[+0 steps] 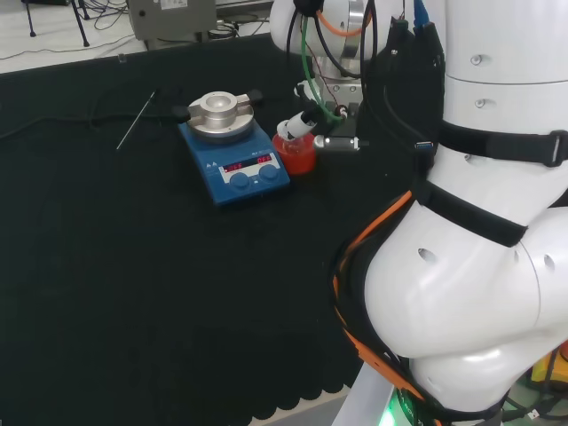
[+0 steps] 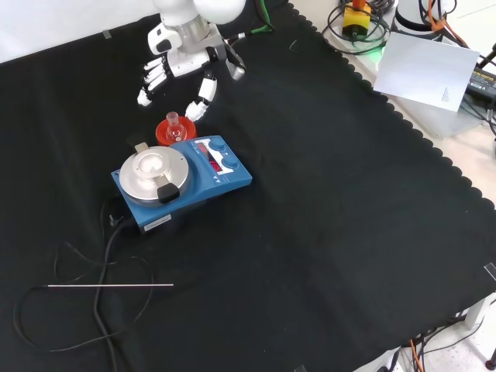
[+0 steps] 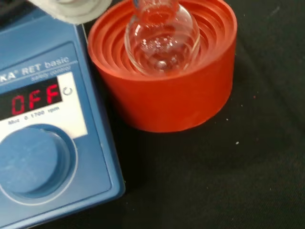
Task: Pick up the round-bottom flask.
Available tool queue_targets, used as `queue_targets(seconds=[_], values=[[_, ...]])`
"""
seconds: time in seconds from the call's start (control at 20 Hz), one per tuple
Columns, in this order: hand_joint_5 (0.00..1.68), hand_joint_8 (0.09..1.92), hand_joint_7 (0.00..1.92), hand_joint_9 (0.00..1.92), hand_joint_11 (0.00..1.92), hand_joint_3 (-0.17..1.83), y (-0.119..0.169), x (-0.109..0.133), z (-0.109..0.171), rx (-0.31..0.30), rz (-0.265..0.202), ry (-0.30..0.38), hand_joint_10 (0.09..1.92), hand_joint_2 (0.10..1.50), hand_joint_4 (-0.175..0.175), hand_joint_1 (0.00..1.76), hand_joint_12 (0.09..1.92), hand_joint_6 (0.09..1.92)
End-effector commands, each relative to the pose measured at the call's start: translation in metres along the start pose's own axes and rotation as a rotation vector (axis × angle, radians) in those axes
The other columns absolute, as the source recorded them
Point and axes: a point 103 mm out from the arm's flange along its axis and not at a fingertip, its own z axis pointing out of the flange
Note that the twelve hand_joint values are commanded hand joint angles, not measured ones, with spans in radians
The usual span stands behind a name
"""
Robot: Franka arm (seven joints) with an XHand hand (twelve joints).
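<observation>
Glass flask (image 3: pixel 162 40) sits in its red stand (image 3: pixel 167 95) — my hand (image 2: pixel 174 66), fingers spread, should curl round the neck — not the bulb.

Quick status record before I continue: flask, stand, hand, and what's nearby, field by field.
flask: clear round-bottom flask, seated upright in its stand
stand: red ribbed ring, on the black cloth, right beside the blue stirrer plate
hand: hand just beyond the flask in the front view, fingers relaxed, holding nothing
contact: no clear grasp on the flask yet
other: thin rod lying on the cloth, near a black cable
</observation>
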Motion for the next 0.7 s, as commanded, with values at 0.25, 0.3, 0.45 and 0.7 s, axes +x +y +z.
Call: queue_targets(seconds=[0.25, 0.3, 0.45, 0.7], values=[[0.74, 0.59, 0.14, 0.31, 0.00, 0.60, 0.006, -0.012, 0.017, -0.001, 0.028, 0.099, 0.70, 0.62, -0.028, 0.84, 1.30, 0.62], [0.74, 0.59, 0.14, 0.32, 0.00, 0.60, 0.006, -0.013, 0.018, 0.000, 0.026, 0.102, 0.70, 0.61, -0.027, 0.85, 1.31, 0.64], [0.75, 0.59, 0.15, 0.32, 0.00, 0.62, 0.007, -0.013, 0.022, -0.003, 0.025, 0.120, 0.70, 0.60, -0.025, 0.86, 1.32, 0.67], [0.69, 0.59, 0.15, 0.33, 0.00, 0.64, 0.008, -0.013, 0.022, -0.039, 0.034, 0.157, 0.70, 0.59, -0.029, 0.86, 1.34, 0.70]])
